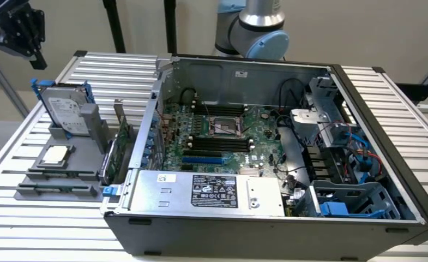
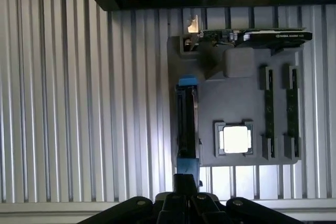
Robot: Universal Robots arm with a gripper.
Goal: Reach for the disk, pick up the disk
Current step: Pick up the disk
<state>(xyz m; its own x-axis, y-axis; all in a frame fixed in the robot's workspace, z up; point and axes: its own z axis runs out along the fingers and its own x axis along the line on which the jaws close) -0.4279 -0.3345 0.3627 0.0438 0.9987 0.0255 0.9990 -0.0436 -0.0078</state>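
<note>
On the grey plastic fixture tray [image 1: 54,180] at the exterior view's left, the silver-grey metal hard drive in its blue frame, the disk [image 1: 62,109], stands on edge behind a square silver chip [image 1: 56,155]. Farther and higher, the black gripper [image 2: 185,183] hangs closed and empty. The reach is in hand. A grasp likely needs jaws parted across the disk's thin edge.

My black gripper [image 2: 185,183], jaws closed, sits near the edge-on silver-grey disk [image 2: 187,124] in its blue plastic frame, at twelve o'clock. I see a square silver chip [image 2: 235,138] at one o'clock.
</note>
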